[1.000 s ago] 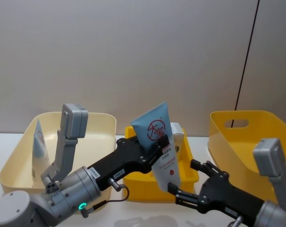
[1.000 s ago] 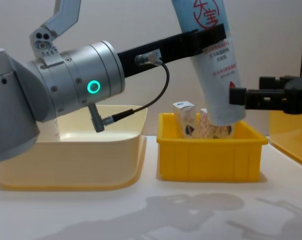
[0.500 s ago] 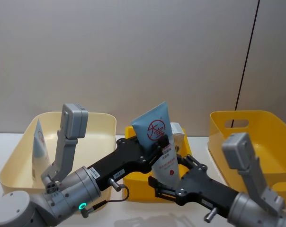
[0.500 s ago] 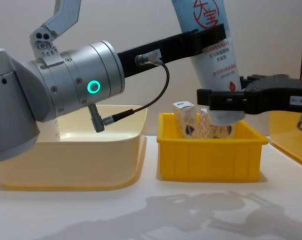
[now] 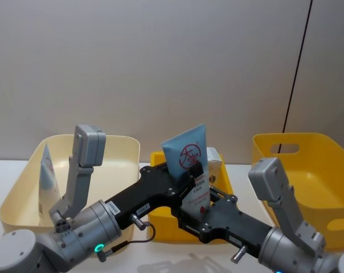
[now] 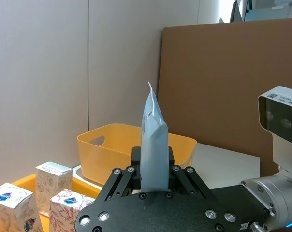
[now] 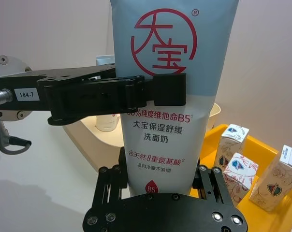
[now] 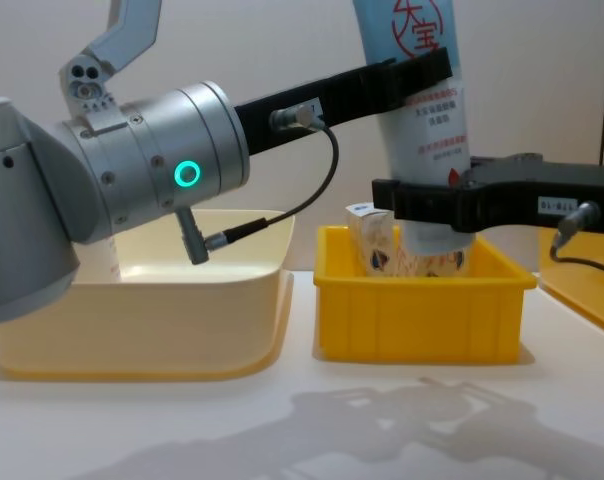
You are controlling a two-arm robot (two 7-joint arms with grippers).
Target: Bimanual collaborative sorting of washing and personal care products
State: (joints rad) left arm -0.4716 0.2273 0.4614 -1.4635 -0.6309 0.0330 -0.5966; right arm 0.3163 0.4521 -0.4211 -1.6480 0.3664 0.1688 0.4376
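Note:
A pale-blue squeeze tube with red print hangs upright, cap end down, above the small yellow bin. My left gripper is shut on the tube at mid-height, reaching in from the left. My right gripper comes from the right and stands open, its jaws close on either side of the tube's lower end. Small white cartons stand upright in the small yellow bin below. A second pale-blue tube leans in the cream bin.
The cream bin sits on the left, the small yellow bin in the middle and a large yellow bin on the right. A plain wall stands behind; bare white tabletop lies in front of the bins.
My right gripper has swung in from the right and now brackets the tube's lower end. The tube has straightened slightly while my left gripper holds it in place.

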